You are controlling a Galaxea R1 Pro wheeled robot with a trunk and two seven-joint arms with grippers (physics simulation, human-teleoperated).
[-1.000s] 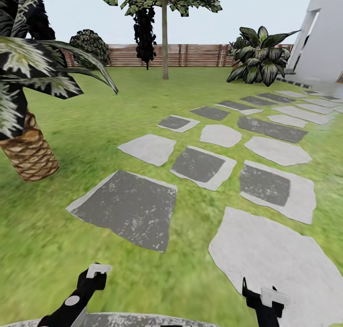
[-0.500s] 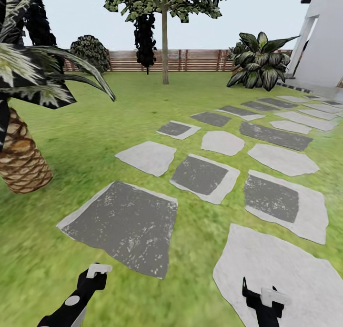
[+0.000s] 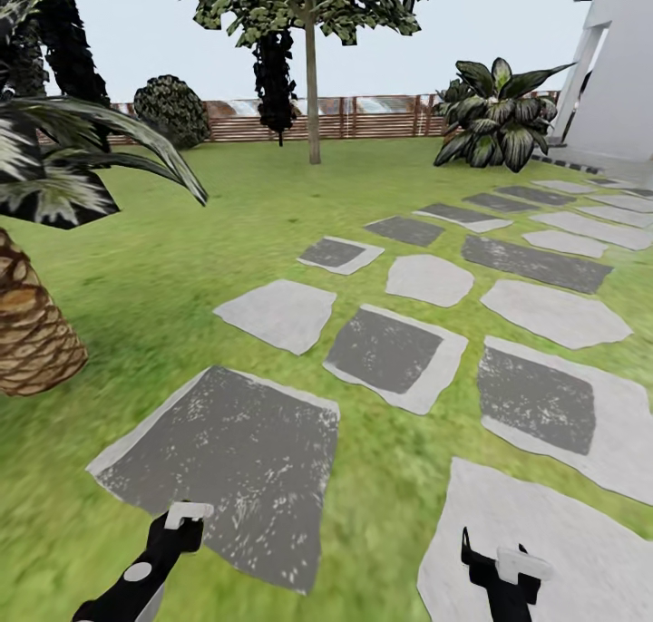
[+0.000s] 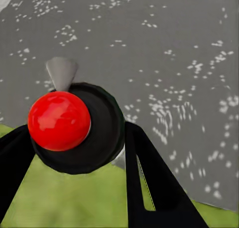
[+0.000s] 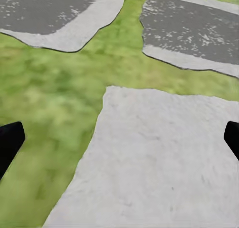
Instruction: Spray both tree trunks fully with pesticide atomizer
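Left wrist view shows the left end effector [image 4: 74, 153] closed on the atomizer [image 4: 74, 125], its red cap up between the fingers, above a dark paving slab [image 4: 164, 63]. Right end effector [image 5: 119, 138] hangs open and empty over a pale slab [image 5: 159, 158] beside grass [image 5: 45, 98]. Head view shows lawn [image 3: 181, 223], a palm [image 3: 27, 332] and a thin-trunked tree [image 3: 313, 78]. The palm's thick trunk is in sight; judged best, the robot drives on with the nozzle level and no spraying.

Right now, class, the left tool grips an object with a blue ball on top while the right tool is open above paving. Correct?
Not quite. In the left wrist view the ball is red, not blue. The left tool does grip it, and the right tool is open above a pale paving stone.
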